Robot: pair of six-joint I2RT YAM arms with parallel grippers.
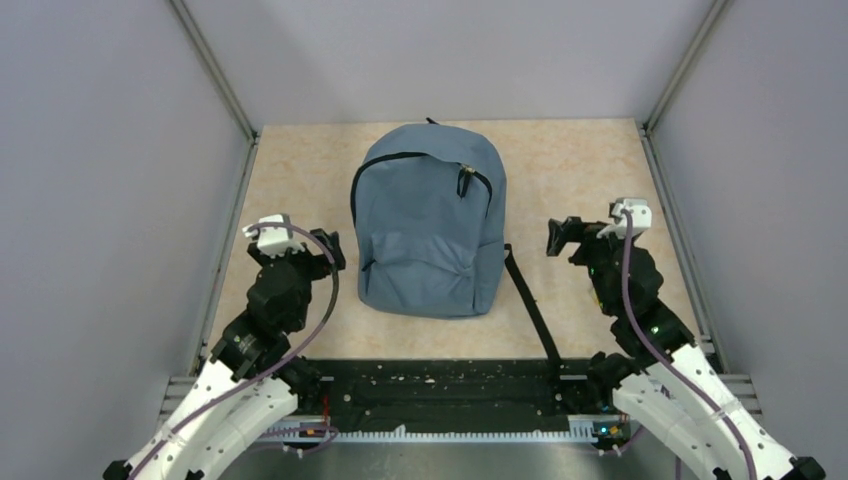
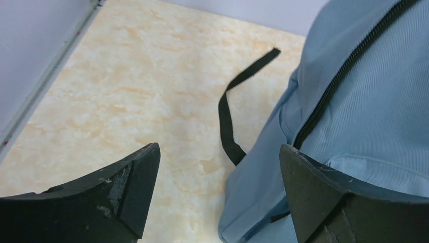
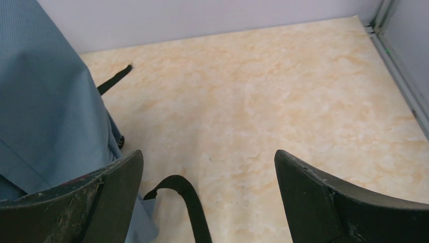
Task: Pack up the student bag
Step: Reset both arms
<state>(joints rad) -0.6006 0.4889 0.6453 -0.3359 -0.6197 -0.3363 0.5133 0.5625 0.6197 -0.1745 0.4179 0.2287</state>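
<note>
The student bag, a grey-blue backpack with a black arched zipper, stands upright in the middle of the table, front pocket facing the near edge. A black strap trails from its lower right corner toward the near edge. My left gripper hovers just left of the bag, open, with nothing between its fingers. In the left wrist view the bag's side and a thin black strap lie ahead of that gripper. My right gripper stands open just right of the bag; the strap curls on the table between and below its fingers.
The beige marbled tabletop is boxed in by grey walls at the back and both sides, with metal rails along the side edges. A black mounting plate spans the near edge between the arm bases.
</note>
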